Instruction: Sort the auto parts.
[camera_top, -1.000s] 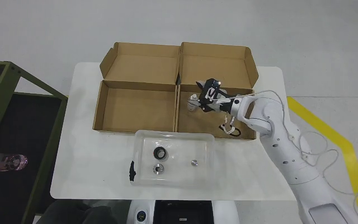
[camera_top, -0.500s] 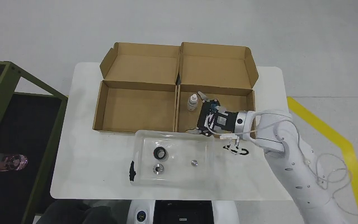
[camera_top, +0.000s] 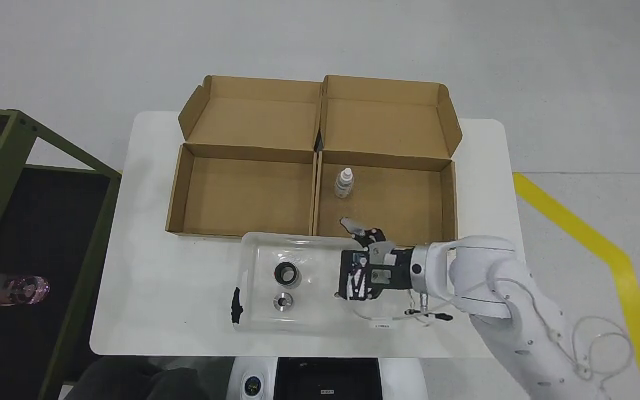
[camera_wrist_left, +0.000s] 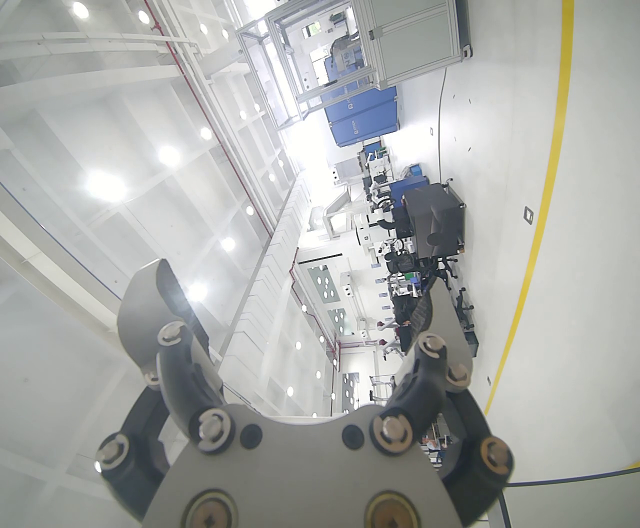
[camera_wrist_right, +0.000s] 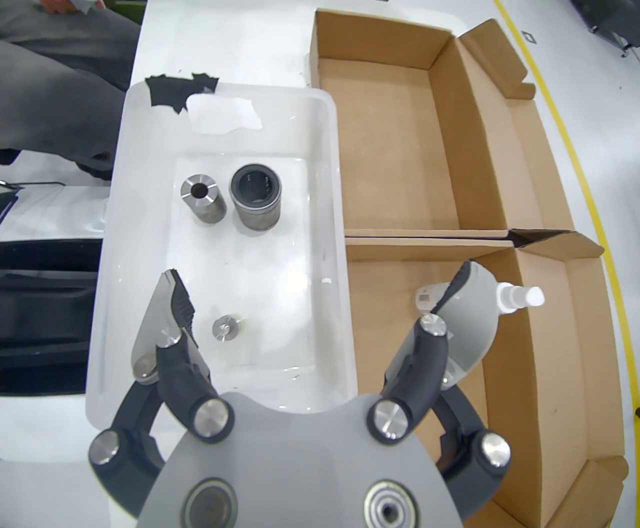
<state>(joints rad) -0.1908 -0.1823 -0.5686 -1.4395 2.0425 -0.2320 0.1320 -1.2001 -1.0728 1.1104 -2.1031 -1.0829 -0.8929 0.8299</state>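
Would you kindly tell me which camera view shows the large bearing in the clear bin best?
The right wrist view: the large bearing stands close and upright, its bore and side wall plain. The top view shows it small, from above, as a dark ring. The left wrist view faces the ceiling.

The right tool (camera_wrist_right: 320, 275) has matt grey metal fingers, black ribbed rubber pads (camera_wrist_right: 181, 305) and bright screw heads; the left tool (camera_wrist_left: 291, 280) looks alike. Under the right tool, the bin (camera_wrist_right: 334, 165) is clear glossy plastic, with torn matt black tape (camera_wrist_right: 175, 92) on its far rim. The disc (camera_wrist_right: 226, 328) nearest the tool is polished metal. Farther off, the bearing (camera_wrist_right: 256, 197) is dark smooth steel and the collet (camera_wrist_right: 201, 199) duller grey metal. The boxes (camera_wrist_right: 400, 150) are matt brown cardboard, the bottle (camera_wrist_right: 515, 297) white plastic, the table (camera_wrist_right: 225, 45) smooth white.
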